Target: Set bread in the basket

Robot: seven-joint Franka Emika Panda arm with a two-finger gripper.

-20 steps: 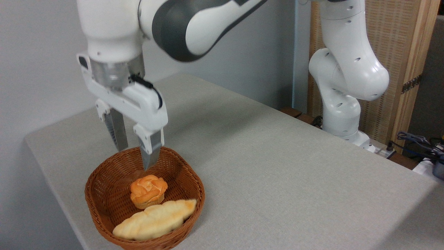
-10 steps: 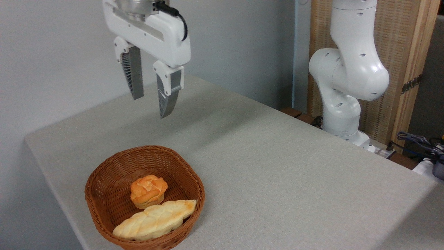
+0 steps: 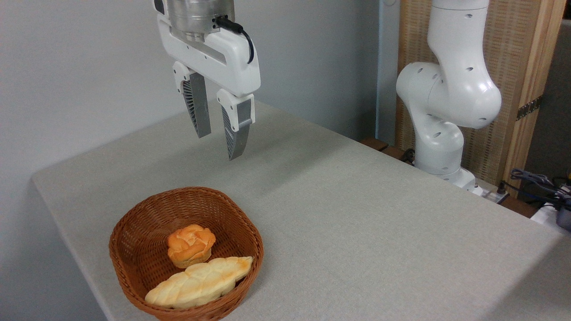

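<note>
The robot's hand (image 3: 218, 145) hangs in the air above the desk (image 3: 357, 223), pointing downward, with its 2 ribbed grey fingers (image 3: 197, 113) apart and nothing between them. It sits high in the upper middle of the view, up and slightly to the right of the basket, well clear of it. A black cable curls over the top of the white housing that carries the fingers.

Below, near the front left corner of the desk, stands a round brown wicker basket (image 3: 134, 232) with low flared sides. The bread (image 3: 198, 284), a long braided loaf with pointed ends, lies inside the basket along its near edge. Its right tip is golden and rests against the basket's right rim, while its pale left end reaches toward the front rim. Just behind the loaf, and touching it, a small orange rose-shaped bun (image 3: 191, 244) sits in the middle of the basket.

The desk is covered in plain light grey fabric. At the right rear, the arm's white jointed base (image 3: 439, 133) rises in front of a wooden slatted panel (image 3: 513, 67). Dark cables (image 3: 535, 178) lie at the far right edge.
</note>
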